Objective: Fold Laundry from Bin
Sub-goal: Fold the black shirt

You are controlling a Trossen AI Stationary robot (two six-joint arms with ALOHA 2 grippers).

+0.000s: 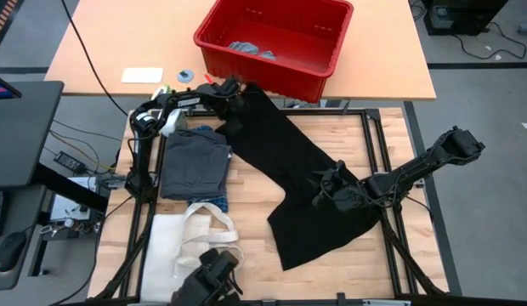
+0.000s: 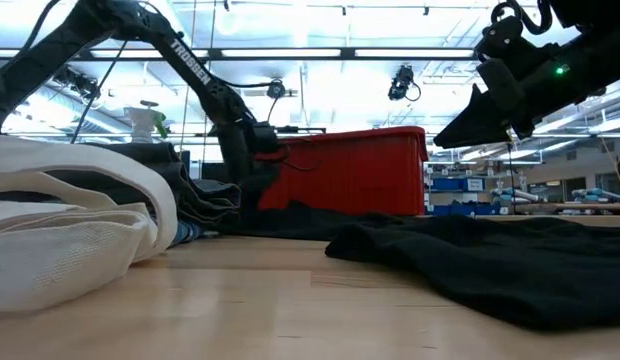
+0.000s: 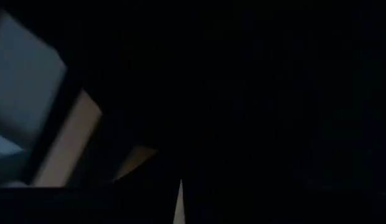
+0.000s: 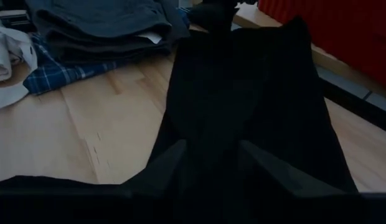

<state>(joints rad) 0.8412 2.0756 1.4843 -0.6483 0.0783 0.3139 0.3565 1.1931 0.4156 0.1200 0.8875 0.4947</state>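
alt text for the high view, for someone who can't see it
A large black garment lies stretched across the wooden table, the left gripper at its end near the red bin and the right gripper at its middle. A folded dark grey piece lies beside it.

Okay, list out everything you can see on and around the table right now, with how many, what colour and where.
bin: one, red, far edge of the table, light grey pieces inside
black garment: one, spread diagonally across the wooden table from near the bin toward the near right
dark grey garment: one, folded, left side, stacked over a blue plaid shirt
tote bag: one, cream, near left corner
white card: one, on the far table, left of the bin
left gripper: dark, at the garment's far end by the bin
right gripper: dark, at the garment's right edge, mid table, raised above the cloth
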